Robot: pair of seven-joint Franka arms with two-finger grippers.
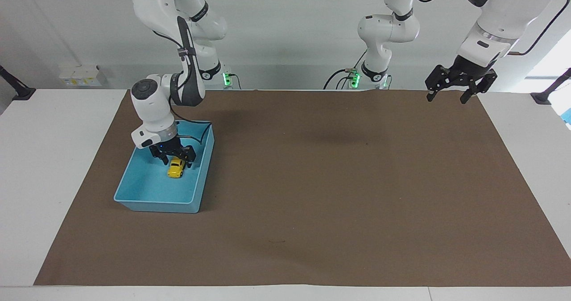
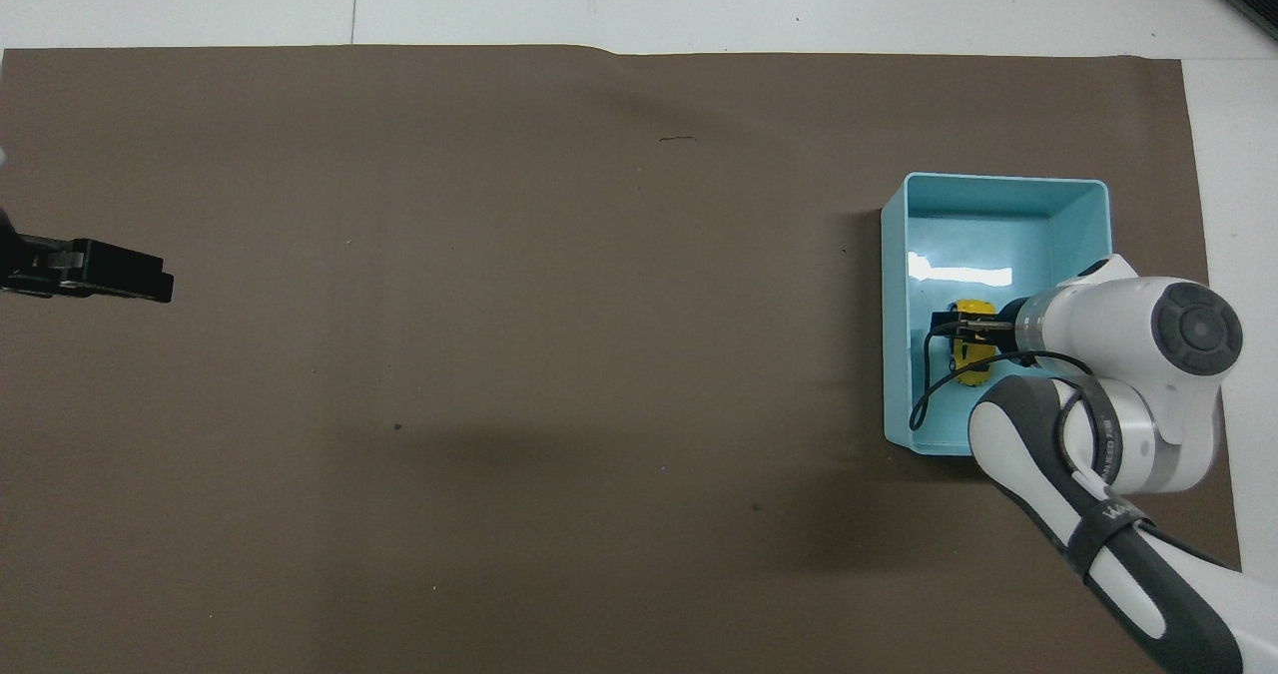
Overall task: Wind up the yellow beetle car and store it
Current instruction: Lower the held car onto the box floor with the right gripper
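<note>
The yellow beetle car rests on the floor of a light blue bin at the right arm's end of the table. My right gripper is down inside the bin directly over the car, open, with a finger on either side of the car's roof and no grip on it. My left gripper waits open in the air over the mat's edge at the left arm's end, holding nothing.
A brown mat covers most of the white table. A black cable from the right wrist loops down into the bin beside the car.
</note>
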